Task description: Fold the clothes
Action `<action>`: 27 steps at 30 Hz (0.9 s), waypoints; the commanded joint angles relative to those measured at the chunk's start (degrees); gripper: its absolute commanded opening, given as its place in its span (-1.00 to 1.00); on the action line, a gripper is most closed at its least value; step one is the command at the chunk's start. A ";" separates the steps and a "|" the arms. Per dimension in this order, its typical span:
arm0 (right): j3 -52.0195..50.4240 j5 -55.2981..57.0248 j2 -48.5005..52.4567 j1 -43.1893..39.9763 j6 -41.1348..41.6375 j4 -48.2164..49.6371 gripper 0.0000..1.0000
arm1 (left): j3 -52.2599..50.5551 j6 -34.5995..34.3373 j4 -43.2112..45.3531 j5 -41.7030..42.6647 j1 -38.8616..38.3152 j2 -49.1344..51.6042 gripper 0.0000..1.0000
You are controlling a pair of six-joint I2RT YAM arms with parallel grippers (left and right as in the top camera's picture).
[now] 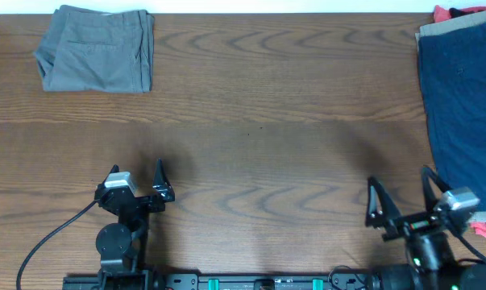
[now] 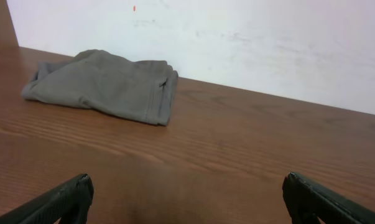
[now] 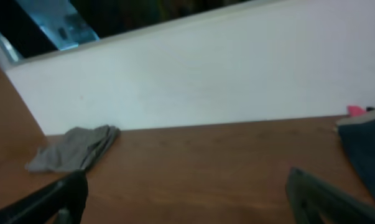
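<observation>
The clothes [image 1: 97, 48] are lying on the table [image 1: 267, 121] at about ten o'clock from its middle, close to the far edge. A second pair of shorts [image 1: 462, 97] is lying at three o'clock, along the right edge, with another garment [image 1: 460, 28] touching its far end. The left gripper [image 1: 136, 169] is sitting at seven o'clock and the right gripper [image 1: 399, 177] at five, both well apart from the clothes

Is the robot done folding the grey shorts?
Yes, it looks like. Done: the grey shorts lie folded in a bundle at the far left corner of the table. In hand: nothing; the left gripper and right gripper are both open and empty, away from the shorts. Left: maybe nothing for that pair.
</observation>
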 commanded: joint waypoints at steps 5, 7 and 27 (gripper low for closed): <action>-12.09 -1.70 -3.87 0.48 3.76 11.80 0.99 | -1.29 0.33 -1.55 -1.11 0.24 -0.46 0.96; -13.88 -1.62 -3.87 0.61 3.74 13.14 0.99 | -1.29 0.35 -1.57 -1.11 0.24 -0.46 0.96; -24.44 4.63 -3.87 2.05 3.74 21.09 0.98 | -1.29 0.35 -1.57 -1.11 0.24 -0.46 0.96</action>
